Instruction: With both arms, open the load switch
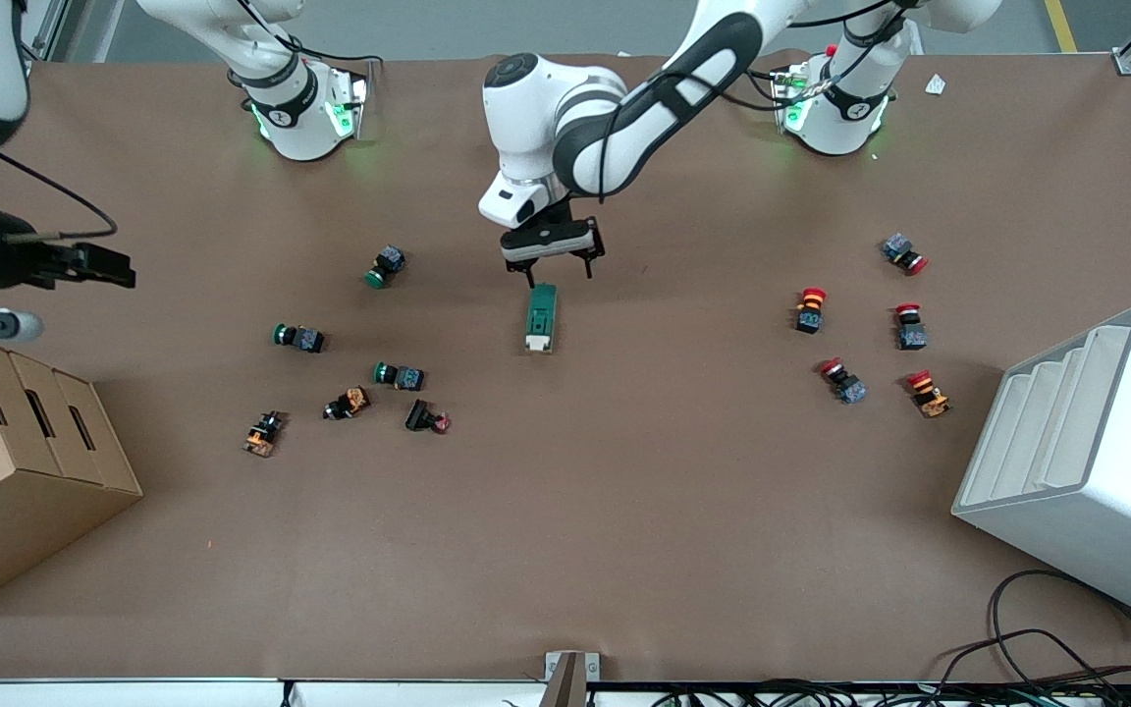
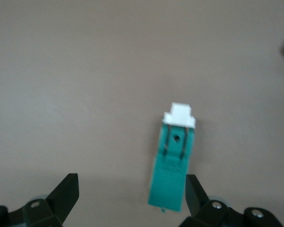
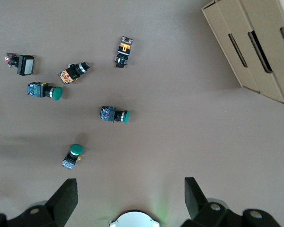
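The table (image 1: pixel 624 511) under me is one wide sheet of matte brown, smooth and unpatterned, with grey floor showing along its top edge in the front view.

The load switch (image 1: pixel 540 317) lies flat near the table's middle — a slim dark-green block with a white toggle at the end nearer the front camera. My left gripper (image 1: pixel 548 265) hovers just above its farther end, fingers spread wide with nothing between them. My left wrist view shows what the front view cannot: two thin metal strips and a small hole in the switch (image 2: pixel 174 161) face, and its stepped white cap.

My right gripper (image 1: pixel 99 265) waits over the right arm's end of the table, beside stacked cardboard boxes (image 1: pixel 16 462), its fingers (image 3: pixel 66 198) parted. Its wrist view looks down on green-capped push-buttons (image 3: pixel 114 115). Red-capped push-buttons (image 1: pixel 809 309) sit toward the left arm's end, near a ribbed white plastic bin (image 1: pixel 1086 462).
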Robot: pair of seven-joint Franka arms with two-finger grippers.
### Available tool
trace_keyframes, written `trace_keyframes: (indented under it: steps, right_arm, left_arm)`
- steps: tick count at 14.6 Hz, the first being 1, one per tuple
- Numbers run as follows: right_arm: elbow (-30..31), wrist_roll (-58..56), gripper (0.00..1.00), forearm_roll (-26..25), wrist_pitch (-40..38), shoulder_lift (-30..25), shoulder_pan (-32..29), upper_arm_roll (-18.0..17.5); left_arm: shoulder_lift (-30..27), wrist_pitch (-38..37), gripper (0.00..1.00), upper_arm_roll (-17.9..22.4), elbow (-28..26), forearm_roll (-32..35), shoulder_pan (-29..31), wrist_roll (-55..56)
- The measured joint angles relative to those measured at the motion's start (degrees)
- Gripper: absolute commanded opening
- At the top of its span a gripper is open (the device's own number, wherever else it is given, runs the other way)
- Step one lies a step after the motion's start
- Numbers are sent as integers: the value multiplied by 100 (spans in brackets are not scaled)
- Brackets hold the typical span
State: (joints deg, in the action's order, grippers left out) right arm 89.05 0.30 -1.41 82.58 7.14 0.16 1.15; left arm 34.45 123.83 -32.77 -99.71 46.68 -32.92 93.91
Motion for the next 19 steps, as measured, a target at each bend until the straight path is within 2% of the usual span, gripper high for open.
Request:
trace_keyframes:
  steps: [2,5,10,16,19]
  right_arm:
    - [-1,879,100,53,-28,8,149,-19]
    - [14,2676,100,277,-40,49,696,-55]
    - [23,5323,100,1186,315,491,1391,-86]
    - [-44,7752,100,1440,1212,1498,2238,-92]
    - [-588,8654,100,1509,1392,2342,2554,-94]
  left_arm:
    - [157,78,99,-1,-4,291,-149,223]
    - [346,84,99,-4,-64,937,-361,652]
    - [713,84,99,0,-427,2588,-489,1794]
    - [805,85,99,4,-655,3803,-486,2459]
    - [934,87,99,2,-695,4452,-493,3016]
